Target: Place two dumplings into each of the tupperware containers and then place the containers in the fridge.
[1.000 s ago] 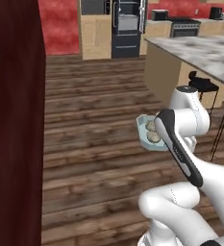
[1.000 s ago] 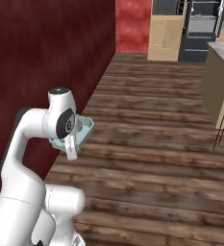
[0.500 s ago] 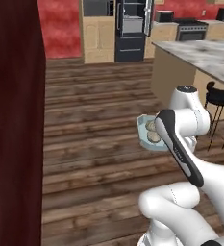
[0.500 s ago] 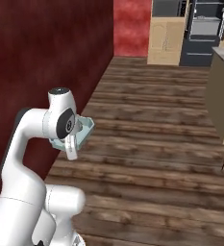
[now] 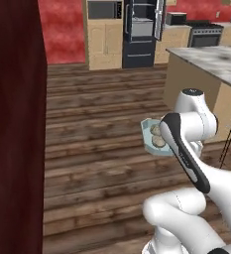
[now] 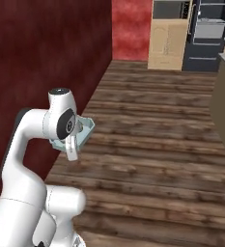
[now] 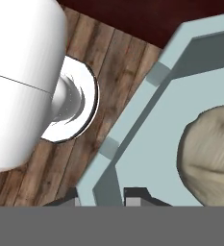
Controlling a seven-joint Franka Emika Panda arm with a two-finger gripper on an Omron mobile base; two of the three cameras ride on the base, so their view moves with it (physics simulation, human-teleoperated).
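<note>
The light-blue container (image 5: 150, 138) is carried in the air above the wooden floor (image 5: 97, 144), close against the arm's upper joints, with two tan dumplings (image 5: 158, 137) lying side by side in it. In the hand view a dumpling (image 7: 210, 158) sits near the container's wall (image 7: 132, 129), and the gripper (image 7: 109, 198) is pinched on that rim, one dark fingertip on each side. The container sits against the arm just as it did a second ago. The base has driven on: the fridge (image 5: 143, 31), its door open, now stands a little further right in the left base view, and the stone-topped island (image 5: 206, 69) has shifted right. A dark red wall (image 6: 41, 72) runs along the robot's left.
</note>
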